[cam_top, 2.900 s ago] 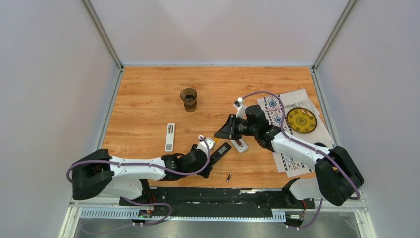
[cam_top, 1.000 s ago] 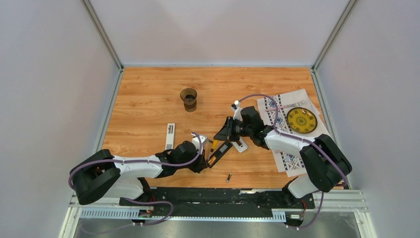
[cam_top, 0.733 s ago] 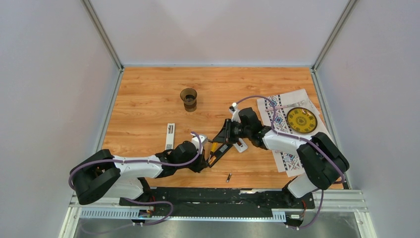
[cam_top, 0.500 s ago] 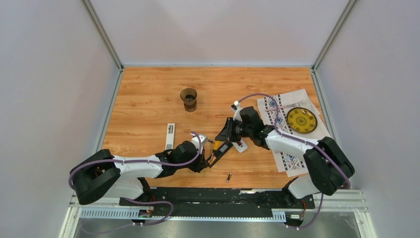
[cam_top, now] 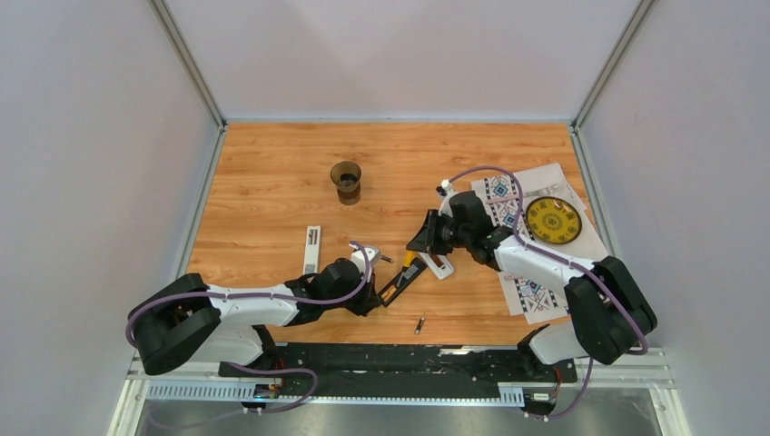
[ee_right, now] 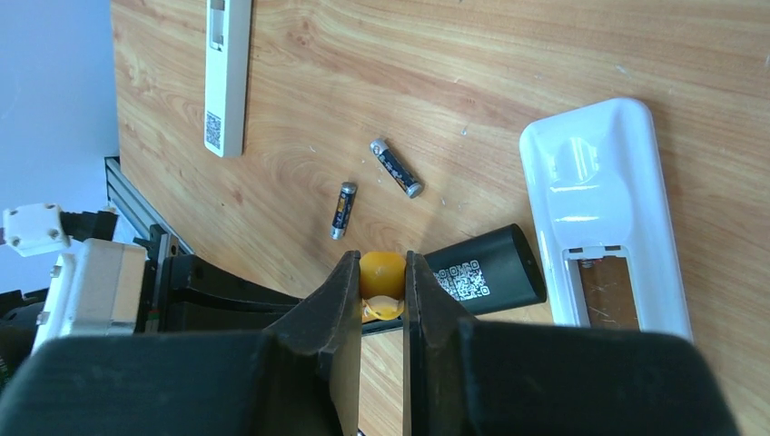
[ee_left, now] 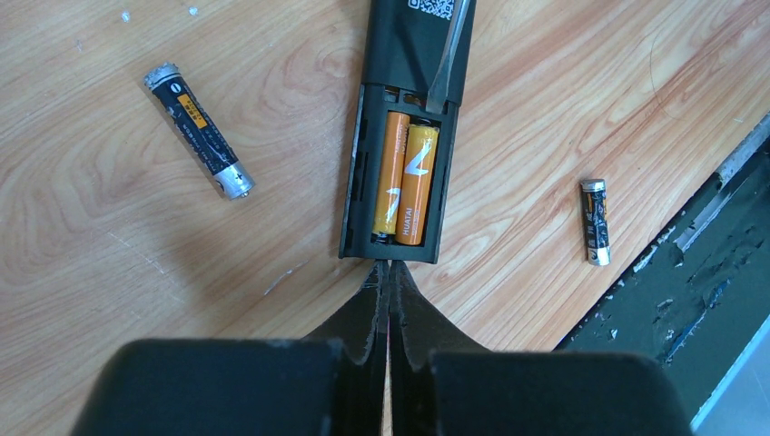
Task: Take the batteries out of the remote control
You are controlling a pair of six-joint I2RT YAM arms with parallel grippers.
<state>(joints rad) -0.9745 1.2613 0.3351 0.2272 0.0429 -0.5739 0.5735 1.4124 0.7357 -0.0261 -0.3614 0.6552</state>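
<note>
**A:** Which step is this?

**B:** Prying. The right gripper (ee_right: 381,272) is pinching the yellow-orange handle of the screwdriver (ee_left: 448,59). The blade tip is sitting at the far end of the open bay in the black remote (ee_left: 397,45).

**A:** And the left?

**B:** The left gripper (ee_left: 389,269) has its fingers pressed together with nothing between them. The tips are butting against the near end of the remote, so I'm reading it as a stop.

**A:** Where are the batteries?

**B:** Two orange batteries (ee_left: 404,186) are lying side by side in the bay, both seated. One dark cell (ee_left: 198,129) is lying loose on the table (ee_left: 545,109) to the left of the remote. Another dark cell (ee_left: 595,221) is to the right, near the table edge. The white remote (ee_right: 604,182) is lying with its bay open, and I'm seeing no cells in it.

**A:** Any tips for doing it well?

**B:** I'm guessing the blade should be going under one battery's end only, then levering up gently. The left tips should be bracing so the remote isn't sliding back. Too much force and the cell is likely popping out and rolling toward the edge.
</note>
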